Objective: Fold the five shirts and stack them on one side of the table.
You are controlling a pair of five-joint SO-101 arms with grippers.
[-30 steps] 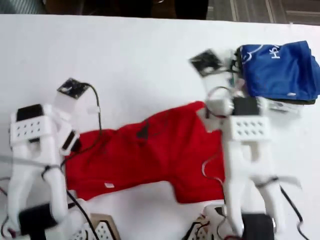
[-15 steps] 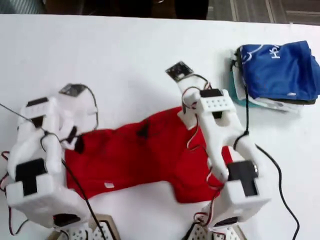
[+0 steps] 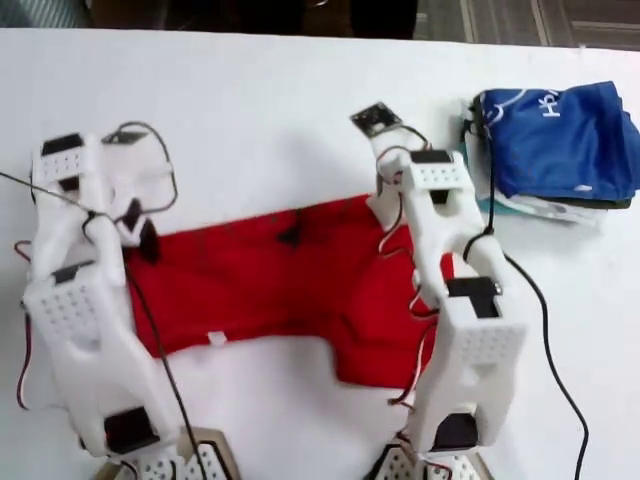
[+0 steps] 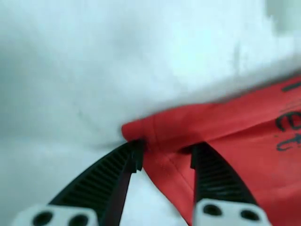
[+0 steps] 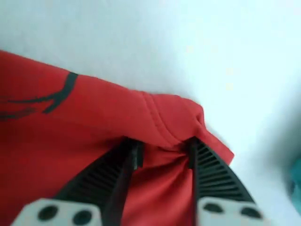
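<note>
Shirt | one corner clamped between left fingers | another between right fingers

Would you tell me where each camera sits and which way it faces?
High view: fixed above the table, looking down at the red shirt, the folded stack and both arms.
Left wrist view: rides that wrist, faces the left pincer gripping the shirt's edge.
Right wrist view: rides that wrist, faces the right pincer gripping the shirt's edge.
All three share the red shirt and table.
</note>
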